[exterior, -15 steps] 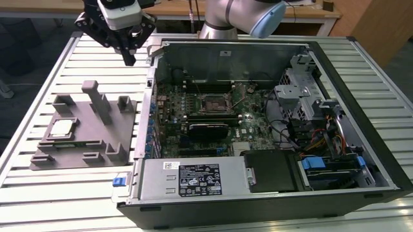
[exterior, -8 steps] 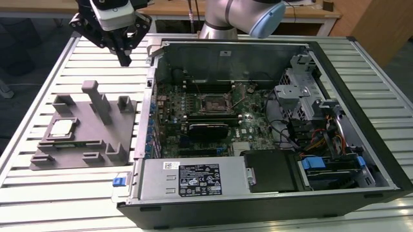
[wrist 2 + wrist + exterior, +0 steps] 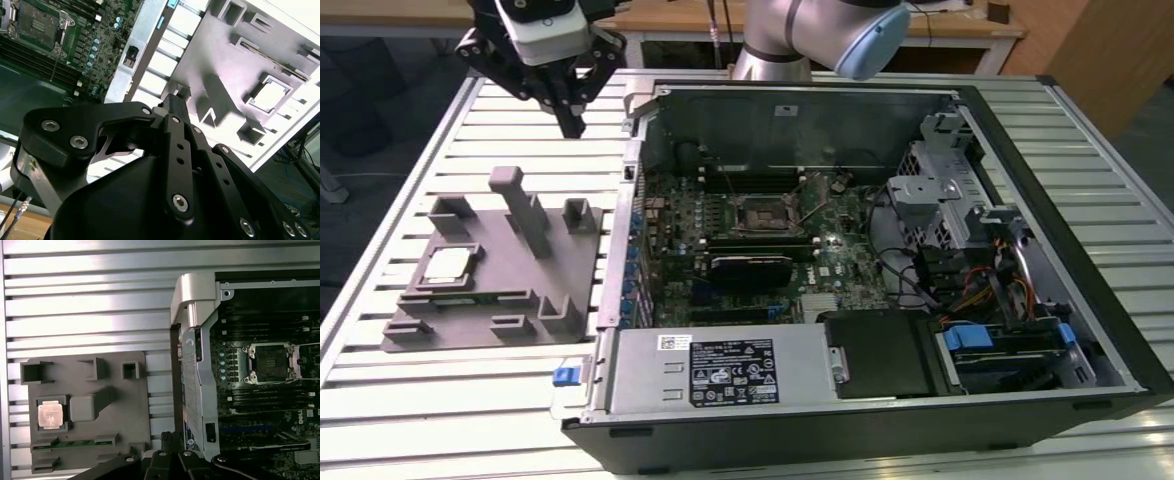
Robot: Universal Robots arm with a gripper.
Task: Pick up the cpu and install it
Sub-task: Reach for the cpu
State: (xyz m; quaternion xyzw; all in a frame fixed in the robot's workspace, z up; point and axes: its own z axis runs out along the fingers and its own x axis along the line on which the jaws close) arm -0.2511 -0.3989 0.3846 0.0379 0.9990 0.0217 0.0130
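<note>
The cpu (image 3: 447, 265) is a small silvery square lying flat in a pocket of the grey holder block (image 3: 507, 300) on the slatted table, at the exterior view's left. Both wrist views show the cpu (image 3: 50, 415) (image 3: 268, 93) in that pocket. My gripper (image 3: 571, 125) hangs high above the table, behind the holder and well away from the cpu, its black fingers (image 3: 175, 105) shut together with nothing between them. The motherboard's black-framed socket (image 3: 761, 212) (image 3: 270, 361) lies open inside the computer case.
The open computer case (image 3: 1067, 130) fills the exterior view's middle and right, its metal side wall (image 3: 197, 340) standing between holder and motherboard. A green memory stick (image 3: 75, 443) lies in a holder slot. Upright grey posts (image 3: 520, 205) rise from the holder.
</note>
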